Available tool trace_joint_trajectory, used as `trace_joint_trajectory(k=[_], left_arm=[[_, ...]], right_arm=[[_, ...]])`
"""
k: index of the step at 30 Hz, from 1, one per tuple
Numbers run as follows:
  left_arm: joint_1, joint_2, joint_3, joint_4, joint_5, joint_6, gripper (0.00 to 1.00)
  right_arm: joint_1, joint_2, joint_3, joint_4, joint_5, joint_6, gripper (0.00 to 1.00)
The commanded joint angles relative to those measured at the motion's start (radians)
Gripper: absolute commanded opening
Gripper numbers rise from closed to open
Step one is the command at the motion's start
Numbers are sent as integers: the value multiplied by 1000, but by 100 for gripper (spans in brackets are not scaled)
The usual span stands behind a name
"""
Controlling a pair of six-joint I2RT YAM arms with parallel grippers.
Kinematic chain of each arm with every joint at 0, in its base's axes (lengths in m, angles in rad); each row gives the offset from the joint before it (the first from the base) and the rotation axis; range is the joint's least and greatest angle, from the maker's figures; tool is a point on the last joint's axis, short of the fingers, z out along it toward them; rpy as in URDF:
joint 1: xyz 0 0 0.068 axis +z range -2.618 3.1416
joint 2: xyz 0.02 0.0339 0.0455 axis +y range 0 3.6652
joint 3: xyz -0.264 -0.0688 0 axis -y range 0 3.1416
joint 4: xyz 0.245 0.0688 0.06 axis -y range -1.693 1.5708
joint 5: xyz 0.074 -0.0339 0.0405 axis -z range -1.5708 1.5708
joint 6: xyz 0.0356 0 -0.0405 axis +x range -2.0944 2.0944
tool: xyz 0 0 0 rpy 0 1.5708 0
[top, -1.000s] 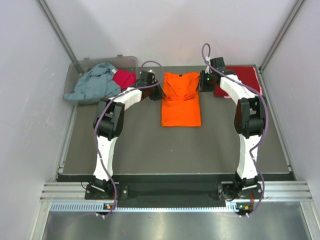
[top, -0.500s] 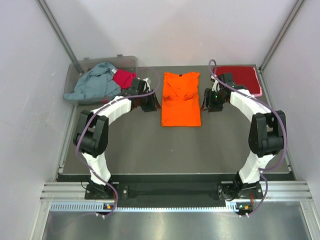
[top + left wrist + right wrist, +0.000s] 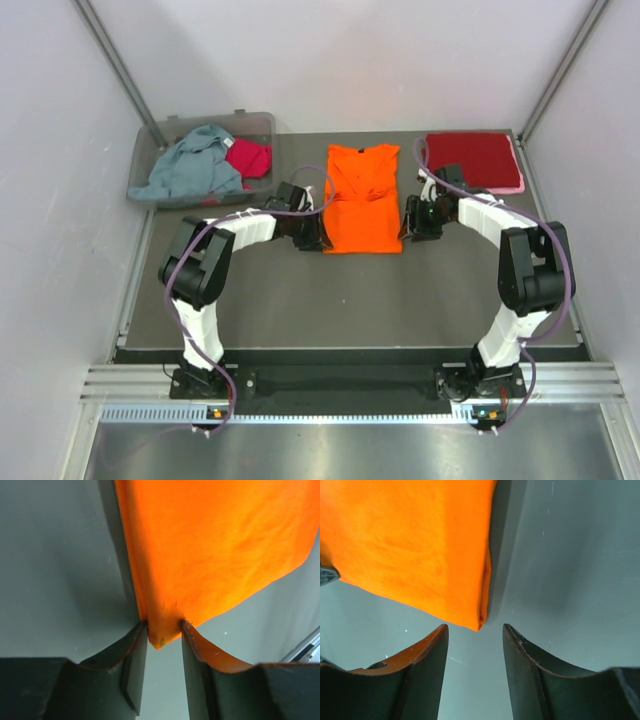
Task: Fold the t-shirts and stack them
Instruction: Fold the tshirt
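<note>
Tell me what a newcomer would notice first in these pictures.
The bright orange t-shirt, folded into a narrow strip in the middle of the table, dominates. Both arms reach to its near corners with open jaws: the left gripper straddles one corner, and the right gripper sits just short of the other. A folded dark red shirt lies far right, and a clear bin far left spills a grey-blue shirt.

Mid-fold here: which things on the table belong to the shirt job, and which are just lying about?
Job:
bright orange cloth t-shirt, lying mid-table
folded dark red t-shirt, far right
pink cloth edge showing beneath it
grey-blue t-shirt and magenta t-shirt, heaped far left

Lying about:
clear plastic bin holding those two
dark table mat
</note>
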Motion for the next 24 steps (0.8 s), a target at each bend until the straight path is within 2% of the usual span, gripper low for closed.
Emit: trace_joint_trajectory(k=[1,10,13,14,15,16,17,18,24], left_arm=[[-12,29,8,62,4,1,38],[-16,57,1,46,-31,7,29],[-16,54,2,42,-30,7,19],[-16,52,2,39,-30,7,16],[-16,51,7,34,-34,7,6],[-16,51,8,13,-37,8,3],[-16,49,13,5,-39,14,0],[-17,38,10,-6,-45,16,0],[-34,-56,-64,-56,-72,4,0]], right_arm=[[3,7,-25,75,-19,-11,48],[6,44,-95,144,-35,4,45],[10,39,-117,175,-59,9,42],[8,41,-121,178,-68,14,36],[10,39,-124,178,-75,17,29],[8,39,-127,183,-79,17,21],[10,23,-141,183,-78,15,7],[11,12,-149,183,-73,18,1],[13,-120,-255,158,-26,49,0]])
